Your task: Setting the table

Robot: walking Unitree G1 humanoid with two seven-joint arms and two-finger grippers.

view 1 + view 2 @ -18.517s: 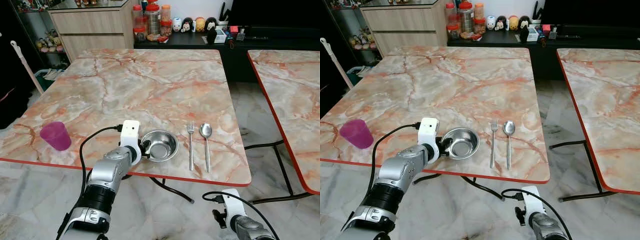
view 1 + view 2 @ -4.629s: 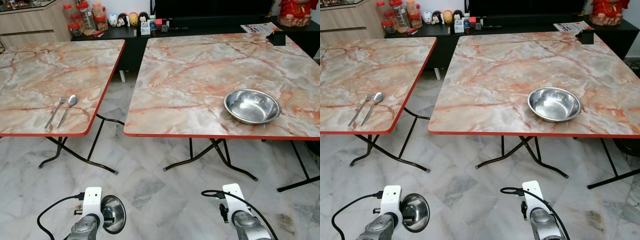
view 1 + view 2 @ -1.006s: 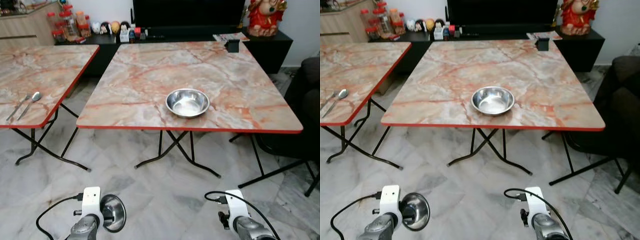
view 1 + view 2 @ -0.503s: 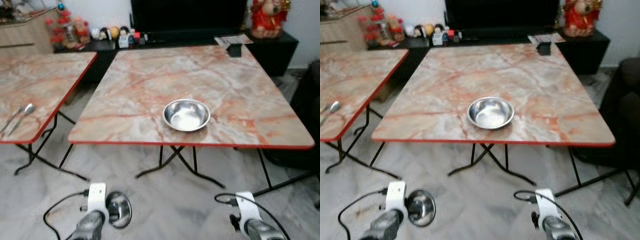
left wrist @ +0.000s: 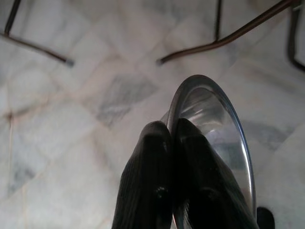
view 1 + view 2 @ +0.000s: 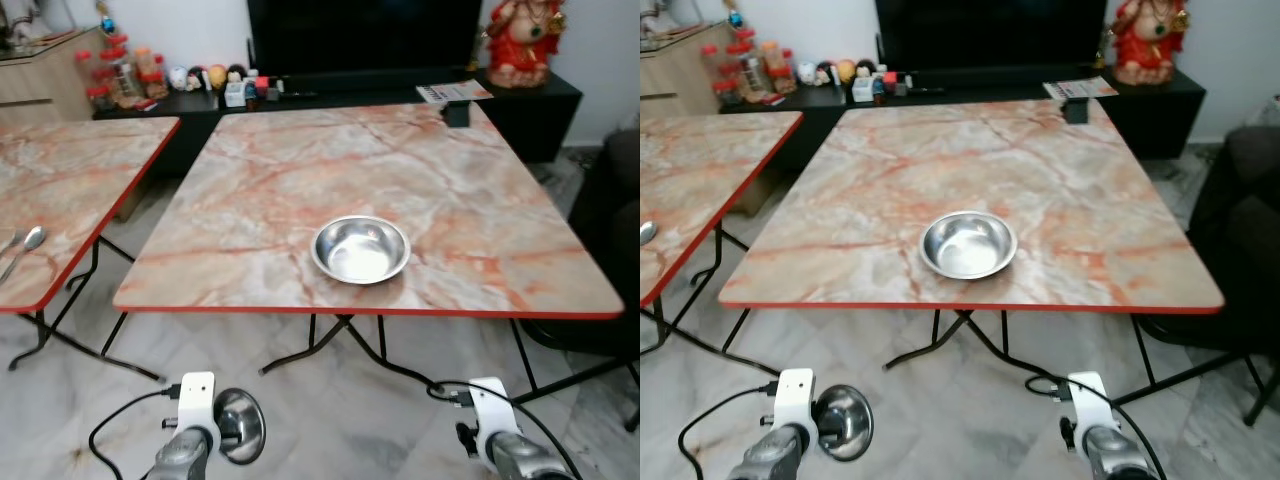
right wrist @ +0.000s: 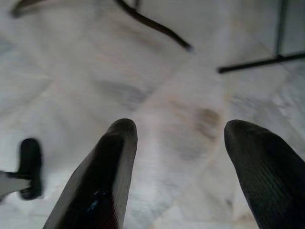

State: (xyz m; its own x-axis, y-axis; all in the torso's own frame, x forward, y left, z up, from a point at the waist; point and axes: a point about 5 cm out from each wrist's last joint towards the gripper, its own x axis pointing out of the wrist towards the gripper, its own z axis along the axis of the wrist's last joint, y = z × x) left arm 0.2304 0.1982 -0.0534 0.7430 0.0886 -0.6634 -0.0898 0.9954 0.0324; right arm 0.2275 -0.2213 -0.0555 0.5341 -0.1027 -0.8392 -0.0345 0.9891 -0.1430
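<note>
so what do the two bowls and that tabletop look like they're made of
Bowl on the table: looks like polished steel, silvery with bright glare inside. Bowl in the left gripper: the same shiny metal, thin mirror-like rim. Tabletop: glossy marble-pattern surface, cream with orange veins, red edging; probably laminate, though real stone can't be ruled out.
</note>
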